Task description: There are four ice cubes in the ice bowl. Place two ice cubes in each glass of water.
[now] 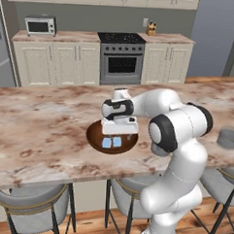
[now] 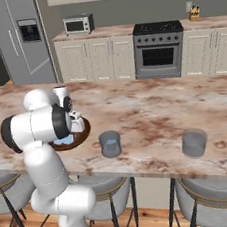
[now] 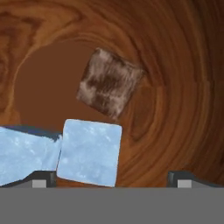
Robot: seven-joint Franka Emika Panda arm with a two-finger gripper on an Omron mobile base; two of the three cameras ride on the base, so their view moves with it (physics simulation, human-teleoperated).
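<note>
Hand view: tool (image 3: 111,177) fully open, gripping nothing, low inside the ice bowl (image 1: 94,137) — two ice cubes (image 3: 89,152) countable, one between its tips and one at the left tip, one brownish square beyond. Two glasses of water (image 2: 110,143) stand apart on the desk (image 2: 150,111).

No legible text, labels, brands or numbers anywhere. Microwave (image 2: 78,24) front and fridge (image 2: 24,41) dispenser panel carry dark patches, possibly displays, too small and blurred to read. Oven (image 1: 122,62) front plain.
</note>
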